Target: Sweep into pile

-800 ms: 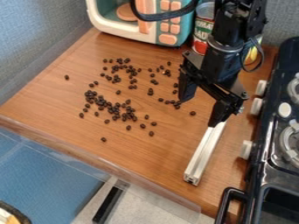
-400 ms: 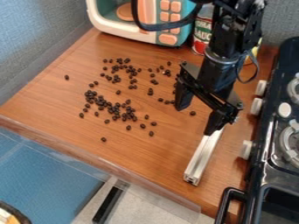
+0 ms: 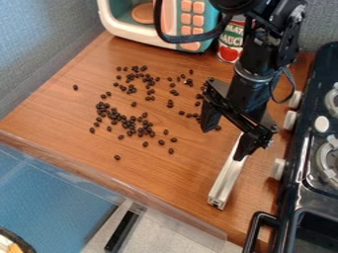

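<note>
Dark brown beans (image 3: 123, 120) lay scattered from the middle of the worktop (image 3: 59, 116) toward eleven o'clock. Toward three o'clock hung the tool (image 3: 223, 144), fingers spread wide, gripping nothing between them. A silvery bar (image 3: 226, 182) pointed toward five, its upper end beside one finger. The stove (image 3: 310, 200) stood at three.

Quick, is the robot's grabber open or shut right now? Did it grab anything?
Gripper: open, fingers spread wide apart, not closed on the metal bar.
</note>
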{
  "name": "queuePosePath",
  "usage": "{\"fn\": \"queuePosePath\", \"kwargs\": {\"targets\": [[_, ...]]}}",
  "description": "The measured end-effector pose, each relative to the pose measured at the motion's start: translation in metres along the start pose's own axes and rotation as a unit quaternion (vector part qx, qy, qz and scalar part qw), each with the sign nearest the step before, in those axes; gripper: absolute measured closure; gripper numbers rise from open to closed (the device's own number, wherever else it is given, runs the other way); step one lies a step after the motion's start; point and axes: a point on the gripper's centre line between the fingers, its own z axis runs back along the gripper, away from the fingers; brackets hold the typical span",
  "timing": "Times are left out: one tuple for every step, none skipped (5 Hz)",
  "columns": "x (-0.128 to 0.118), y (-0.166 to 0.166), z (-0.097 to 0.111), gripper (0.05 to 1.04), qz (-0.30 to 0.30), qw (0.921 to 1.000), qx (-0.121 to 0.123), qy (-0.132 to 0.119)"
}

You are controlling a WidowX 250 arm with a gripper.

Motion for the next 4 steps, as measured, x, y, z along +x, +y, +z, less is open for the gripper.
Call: {"fn": "queuePosePath", "kwargs": {"targets": [[0.0,-0.009,-0.013,0.084,-0.007,0.9997,-0.022,0.011],[0.002,-0.014,-0.022,0.084,-0.001,0.9993,-0.035,0.013],[0.003,-0.02,-0.032,0.134,-0.002,0.9993,-0.034,0.018],[0.008,-0.024,-0.041,0.435,0.011,0.9988,-0.042,0.021]]}}
